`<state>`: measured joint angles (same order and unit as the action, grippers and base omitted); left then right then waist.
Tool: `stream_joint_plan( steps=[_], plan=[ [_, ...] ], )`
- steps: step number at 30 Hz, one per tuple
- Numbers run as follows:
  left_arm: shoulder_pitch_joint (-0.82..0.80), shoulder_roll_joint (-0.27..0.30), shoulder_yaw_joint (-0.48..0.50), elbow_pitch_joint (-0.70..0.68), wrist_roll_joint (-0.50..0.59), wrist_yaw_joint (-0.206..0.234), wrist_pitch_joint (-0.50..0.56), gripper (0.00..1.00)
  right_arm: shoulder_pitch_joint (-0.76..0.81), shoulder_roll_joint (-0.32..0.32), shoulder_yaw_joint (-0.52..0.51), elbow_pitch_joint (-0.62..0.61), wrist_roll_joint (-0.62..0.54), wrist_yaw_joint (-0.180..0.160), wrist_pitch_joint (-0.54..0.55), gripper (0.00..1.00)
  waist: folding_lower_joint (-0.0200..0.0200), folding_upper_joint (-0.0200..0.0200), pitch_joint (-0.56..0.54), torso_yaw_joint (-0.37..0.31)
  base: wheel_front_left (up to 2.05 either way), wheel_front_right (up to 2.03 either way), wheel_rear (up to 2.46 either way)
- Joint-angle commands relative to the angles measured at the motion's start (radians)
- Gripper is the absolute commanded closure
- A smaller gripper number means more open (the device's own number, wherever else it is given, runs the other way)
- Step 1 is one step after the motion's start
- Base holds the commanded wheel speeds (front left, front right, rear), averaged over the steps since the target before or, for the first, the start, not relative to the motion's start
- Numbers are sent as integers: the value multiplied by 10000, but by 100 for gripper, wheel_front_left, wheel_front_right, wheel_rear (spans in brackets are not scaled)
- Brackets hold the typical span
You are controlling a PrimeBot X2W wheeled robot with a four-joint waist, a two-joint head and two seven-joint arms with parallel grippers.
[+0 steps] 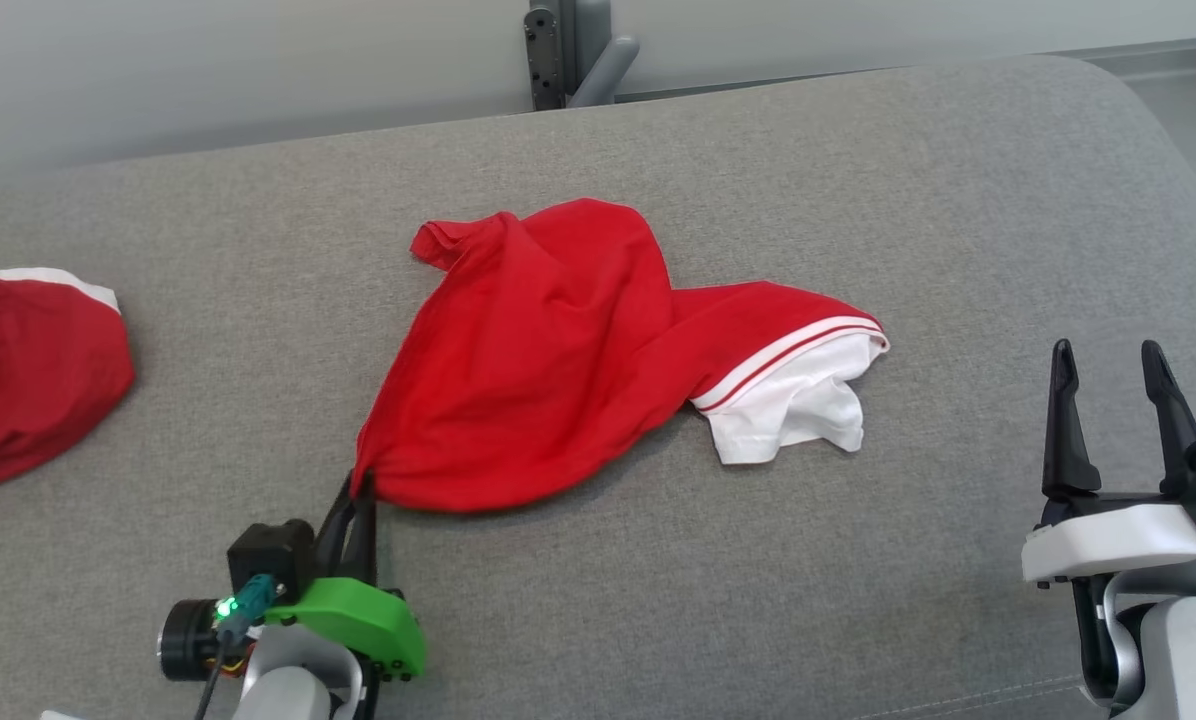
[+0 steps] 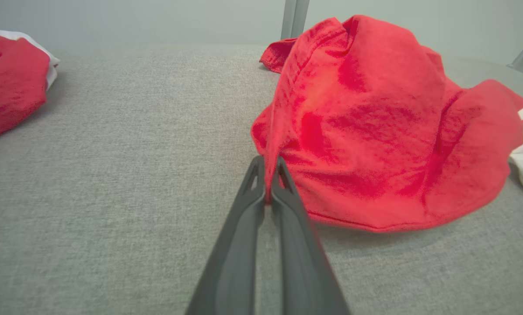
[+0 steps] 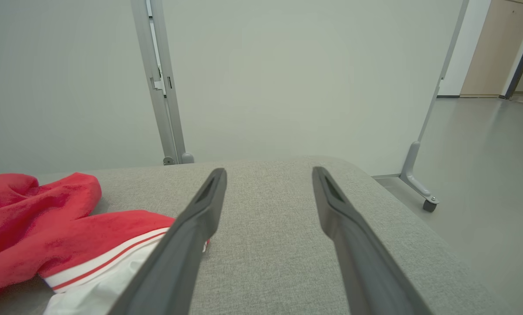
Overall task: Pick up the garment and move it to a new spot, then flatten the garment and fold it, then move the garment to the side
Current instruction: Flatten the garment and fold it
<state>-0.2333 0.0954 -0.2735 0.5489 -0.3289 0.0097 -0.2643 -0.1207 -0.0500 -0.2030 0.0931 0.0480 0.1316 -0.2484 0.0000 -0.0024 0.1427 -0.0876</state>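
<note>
Near the middle of the gray table (image 1: 718,600) the red garment (image 1: 548,350) lies crumpled, its white-trimmed end toward the right edge. The left gripper (image 1: 360,488) has its jaws pinching the garment's near-left hem. The right gripper (image 1: 1108,352) hovers by the near right corner, jaws spread, apart from the garment. Another red cloth (image 1: 28,380) lies at the left edge.

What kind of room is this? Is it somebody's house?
Probably a test room or office, not a house. The red garment lies on a plain gray padded bench, a white partition with a wheeled foot stands beyond it, and the floor is bare and smooth.
</note>
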Motion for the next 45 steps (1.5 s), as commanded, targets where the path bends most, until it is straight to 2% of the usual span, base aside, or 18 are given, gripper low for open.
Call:
stream_joint_plan(
  steps=[1,7,10,11,12,13,14,22,30,37,45],
  plan=[
    [135,105,150,-93,44,81,-1,100,122,-11,-15,67,52,-18,-54,0,0,24,-36,182,0,0,0],
    [490,235,989,-261,182,147,-1,100,110,-12,-64,577,53,-18,-83,0,0,24,25,389,0,0,0],
    [548,151,1221,-135,270,36,-1,100,24,-12,-116,787,28,-18,-99,0,0,24,48,419,0,0,0],
    [553,116,1266,-105,329,5,-2,96,-4,-12,-136,833,6,-18,-112,0,0,24,49,423,0,0,0],
    [560,80,1296,-65,370,-26,-1,64,-20,-14,-145,872,-18,-18,-119,0,0,24,45,424,0,0,0],
    [566,40,1321,-18,411,-77,-1,35,-28,-12,-153,905,-32,-18,-123,0,0,24,32,425,0,0,0],
    [571,9,1345,7,457,-125,-2,0,-33,-12,-160,930,-50,-18,-117,0,0,24,13,424,0,0,0],
    [759,-155,1804,-274,686,-253,-1,0,88,-12,-264,913,-174,-18,-158,0,0,24,-262,430,0,0,0],
    [1287,-176,2448,-1320,1123,-383,-1,0,332,-12,-397,790,-165,-18,-171,0,0,24,-597,532,0,0,0],
    [1795,-298,2507,-2214,1390,-575,-1,0,570,-12,-360,688,-137,-18,-173,0,0,24,-957,594,0,0,0],
    [2706,-414,2363,-3290,1404,-590,-1,0,1162,-13,329,270,284,-18,-177,0,0,24,-1447,690,0,0,0]
  ],
)
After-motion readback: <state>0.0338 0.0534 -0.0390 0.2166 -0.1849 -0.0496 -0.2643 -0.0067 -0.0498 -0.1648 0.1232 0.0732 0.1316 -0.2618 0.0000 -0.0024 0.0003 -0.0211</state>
